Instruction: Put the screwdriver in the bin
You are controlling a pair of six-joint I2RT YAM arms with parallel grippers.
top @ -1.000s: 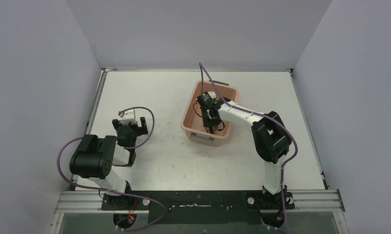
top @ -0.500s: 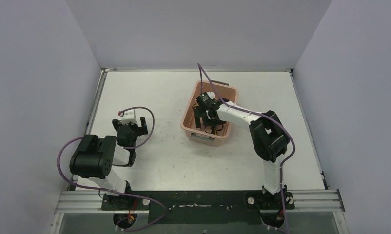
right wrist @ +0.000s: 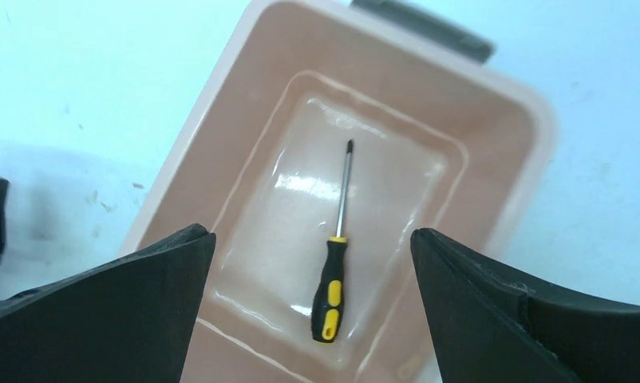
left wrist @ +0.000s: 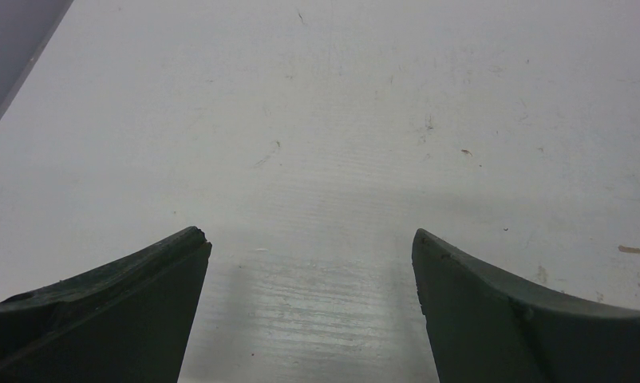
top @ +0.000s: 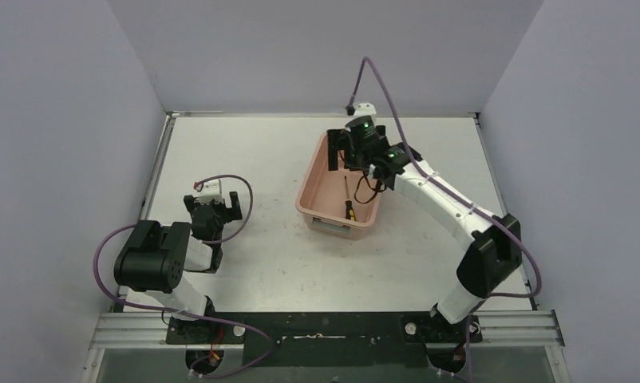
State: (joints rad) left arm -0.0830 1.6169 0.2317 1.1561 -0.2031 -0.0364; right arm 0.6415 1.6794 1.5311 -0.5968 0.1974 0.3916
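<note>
The screwdriver (top: pixel 349 205) lies flat on the floor of the salmon-pink bin (top: pixel 333 226), free of any grip. The right wrist view looks straight down on it: yellow-and-black handle (right wrist: pixel 329 289) towards the camera, thin shaft pointing away, with the bin's rim (right wrist: pixel 221 140) around it. My right gripper (top: pixel 345 155) hangs open above the bin's far end, well clear of the tool, its fingertips (right wrist: pixel 310 233) spread wide with nothing between them. My left gripper (top: pixel 212 203) stands open over bare table on the left, and the left wrist view shows only tabletop between its fingertips (left wrist: pixel 310 235).
The bin stands at mid-table, right of centre. Grey walls close off the table at the back and both sides. A purple cable (top: pixel 378 80) arches above the right wrist, and another (top: pixel 237 191) loops beside the left gripper.
My right gripper opened and let go of the screwdriver, which now rests on the bin floor. That arm rose and moved to the bin's far end. The left arm stayed still.
</note>
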